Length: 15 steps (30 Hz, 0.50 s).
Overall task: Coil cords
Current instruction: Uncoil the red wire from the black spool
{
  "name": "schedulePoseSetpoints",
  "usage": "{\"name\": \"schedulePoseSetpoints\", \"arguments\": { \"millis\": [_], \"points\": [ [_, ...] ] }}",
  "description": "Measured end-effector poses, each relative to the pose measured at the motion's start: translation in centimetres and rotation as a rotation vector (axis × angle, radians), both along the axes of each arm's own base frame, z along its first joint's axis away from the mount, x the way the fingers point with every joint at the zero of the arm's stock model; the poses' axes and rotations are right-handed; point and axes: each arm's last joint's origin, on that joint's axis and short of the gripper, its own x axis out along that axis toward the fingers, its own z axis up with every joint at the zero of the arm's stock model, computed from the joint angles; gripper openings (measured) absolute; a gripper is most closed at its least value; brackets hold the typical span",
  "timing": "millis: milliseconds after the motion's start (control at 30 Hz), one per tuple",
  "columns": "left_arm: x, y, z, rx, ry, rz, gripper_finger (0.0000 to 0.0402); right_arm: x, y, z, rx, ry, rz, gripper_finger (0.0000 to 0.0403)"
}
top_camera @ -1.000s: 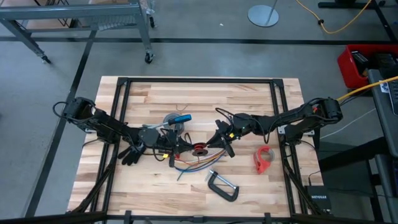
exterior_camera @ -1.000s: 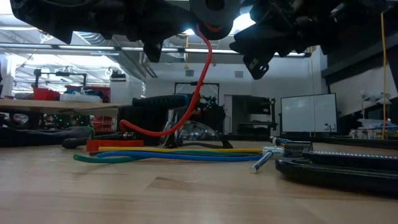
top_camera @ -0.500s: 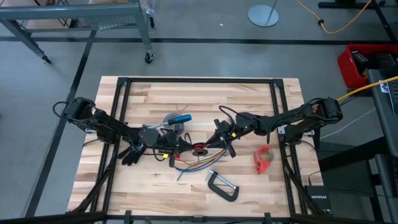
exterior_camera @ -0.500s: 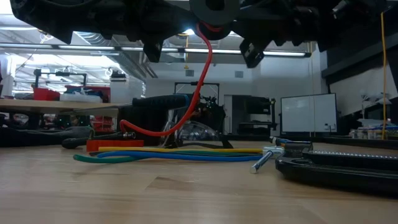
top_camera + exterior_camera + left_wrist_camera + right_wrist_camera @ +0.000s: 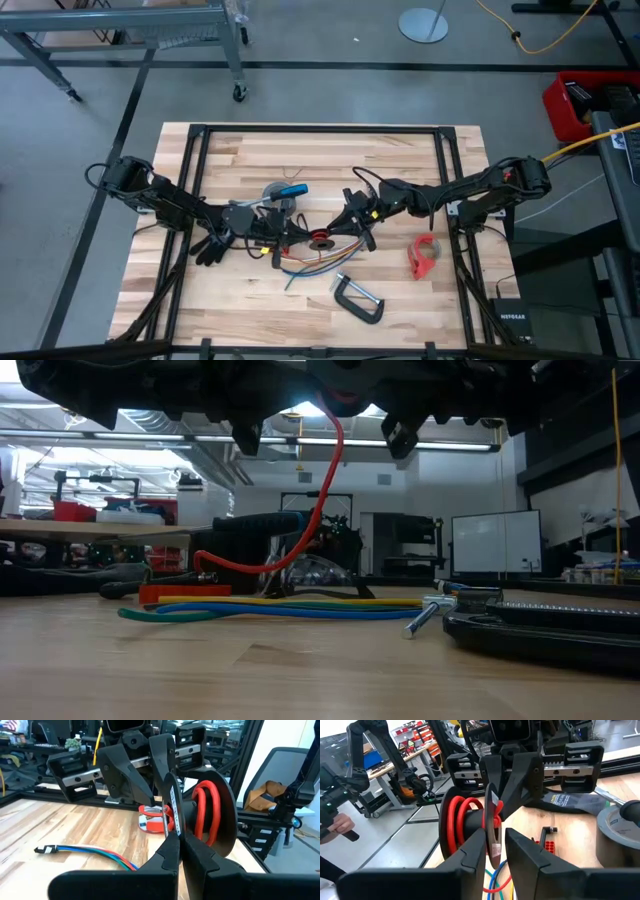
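Observation:
A black spool (image 5: 320,240) wound with a red cord (image 5: 461,815) hangs above the table's middle, between my two grippers. My left gripper (image 5: 297,238) comes from the left and is shut on the spool. My right gripper (image 5: 347,228) comes from the right. Its fingers stand a little apart on either side of the same thin flange (image 5: 494,837). The cord's loose length (image 5: 325,490) hangs off the spool, and its end (image 5: 212,565) lies on the table. A bundle of yellow, blue and green strands (image 5: 280,607) lies flat below. My left gripper pinches the rim of the spool's thin labelled flange (image 5: 173,815) between its two fingers, coming level from the table's left. The spool is lifted clear, its axle level, with the red coil (image 5: 206,815) beside the fingers. My right gripper straddles that flange from the right; a gap shows beside one finger (image 5: 520,850), and I cannot tell whether the other touches.
A black C-clamp (image 5: 358,298) lies near the front edge. A red tape dispenser (image 5: 423,257) sits to the right. A grey tape roll (image 5: 278,197) with a blue-handled tool (image 5: 293,189) lies behind the left gripper. A black frame (image 5: 320,130) borders the table.
My right gripper has risen a little and tipped beside the spool. The spool and its hanging cord have stayed where they were.

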Motion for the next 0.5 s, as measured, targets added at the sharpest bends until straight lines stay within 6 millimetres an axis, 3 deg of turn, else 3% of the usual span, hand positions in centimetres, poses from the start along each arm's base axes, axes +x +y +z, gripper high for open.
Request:
{"name": "schedulePoseSetpoints", "arguments": {
  "millis": [300,500],
  "points": [
    [0.01,0.0,0.31,0.005,-0.032,0.0,0.0,-0.05,0.12,-0.01,0.006,0.002,0.043,0.0072],
    [0.01,0.02,0.47,0.018,-0.049,0.0,0.0,-0.06,0.14,0.01,0.007,0.001,0.052,0.003]
  ]
}}
